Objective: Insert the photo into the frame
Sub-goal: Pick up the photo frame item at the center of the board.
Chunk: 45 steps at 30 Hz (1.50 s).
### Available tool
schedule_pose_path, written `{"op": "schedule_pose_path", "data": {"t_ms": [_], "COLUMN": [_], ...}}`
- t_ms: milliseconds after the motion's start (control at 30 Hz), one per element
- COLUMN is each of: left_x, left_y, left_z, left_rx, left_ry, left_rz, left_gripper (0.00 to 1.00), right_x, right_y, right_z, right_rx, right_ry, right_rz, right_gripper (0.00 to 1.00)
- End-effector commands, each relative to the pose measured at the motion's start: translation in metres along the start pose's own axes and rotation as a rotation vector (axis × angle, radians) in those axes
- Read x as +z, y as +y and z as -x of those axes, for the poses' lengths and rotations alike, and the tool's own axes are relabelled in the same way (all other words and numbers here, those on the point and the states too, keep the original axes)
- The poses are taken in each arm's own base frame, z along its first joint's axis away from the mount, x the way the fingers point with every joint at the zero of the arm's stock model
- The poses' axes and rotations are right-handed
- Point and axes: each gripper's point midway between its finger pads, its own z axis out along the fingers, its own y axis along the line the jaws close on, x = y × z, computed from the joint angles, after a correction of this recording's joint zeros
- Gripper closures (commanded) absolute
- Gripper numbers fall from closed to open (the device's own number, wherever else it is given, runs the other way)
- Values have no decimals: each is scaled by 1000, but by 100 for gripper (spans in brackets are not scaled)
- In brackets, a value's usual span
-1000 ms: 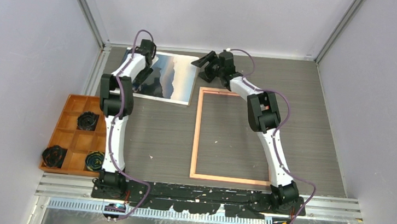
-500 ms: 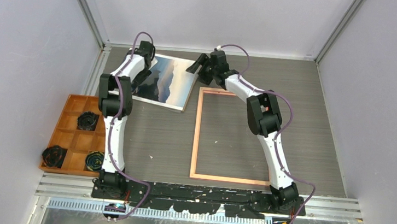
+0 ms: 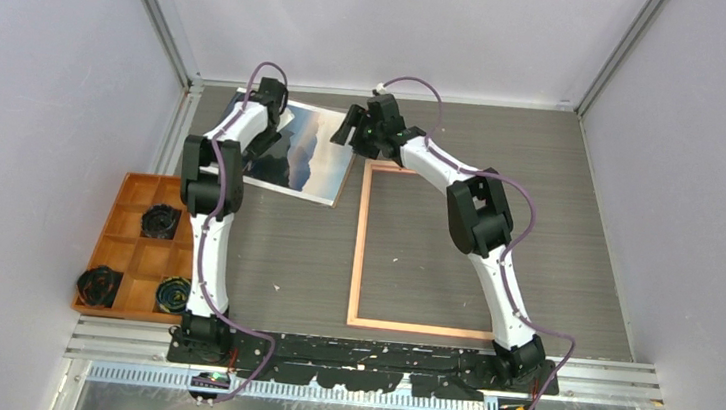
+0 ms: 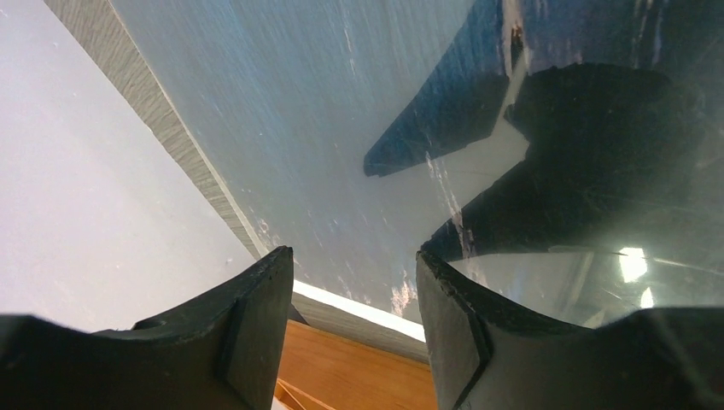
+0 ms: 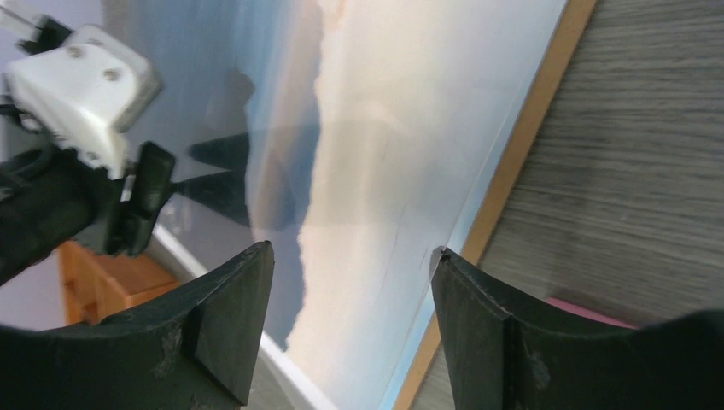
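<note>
Left of the frame (image 3: 358, 245), the photo (image 3: 316, 150), face up

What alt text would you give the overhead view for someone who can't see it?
The left arm and right arm, white and black, reach across a grey table to a mountain photo lying askew at the far left; the right arm's fingers are open at its far right corner. An empty frame lies beside it, and an orange tray sits near left.

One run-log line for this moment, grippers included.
photo: on table, left of frame | frame: empty | left gripper: open over photo | right gripper: open over photo's right edge
</note>
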Motion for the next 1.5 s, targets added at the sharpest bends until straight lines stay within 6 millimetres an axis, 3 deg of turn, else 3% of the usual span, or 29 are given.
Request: {"op": "schedule_pose_path", "data": {"t_ms": [0, 67, 167, 533, 767, 833, 967, 1133, 1200, 1233, 1267, 1333, 1467], "left_x": [11, 9, 8, 8, 4, 3, -2, -43, -71, -82, -94, -112, -131], "left_y": [-57, -57, -59, -68, -65, -64, -62, -41, -28, -24, -21, -22, -39], "left_z": [-9, -10, -10, -13, -13, -13, -13, -2, 2, 3, 4, 2, -9], "left_rx": [40, 46, 52, 65, 60, 55, 42, -39, -77, -90, -101, -111, -80], "left_ry": [8, 7, 5, 6, -4, -8, -12, -95, -152, -174, -196, -215, -221], "left_rz": [-209, -216, -228, -269, -282, -287, -298, -320, -314, -319, -326, -349, -360], "left_gripper": [42, 42, 43, 45, 46, 46, 43, 22, 18, 15, 5, 3, 0], "right_x": [-49, -59, -61, -36, -17, -15, -23, -68, -94, -110, -128, -162, -240], "right_y": [86, 96, 99, 87, 70, 65, 63, 78, 70, 62, 57, 37, -29], "right_z": [54, 71, 78, 60, 43, 40, 42, 61, 61, 61, 61, 54, 25], "right_rx": [116, 206, 297, 327, 276, 270, 239, 184, 161, 162, 164, 172, 243], "right_ry": [-132, -181, -184, -114, -75, -73, -83, -125, -150, -170, -197, -238, -339], "right_rz": [331, 452, 531, 483, 343, 322, 292, 274, 212, 174, 149, 78, -166], "right_gripper": [33, 39, 44, 45, 53, 63, 98, 99, 99, 99, 99, 99, 99]}}
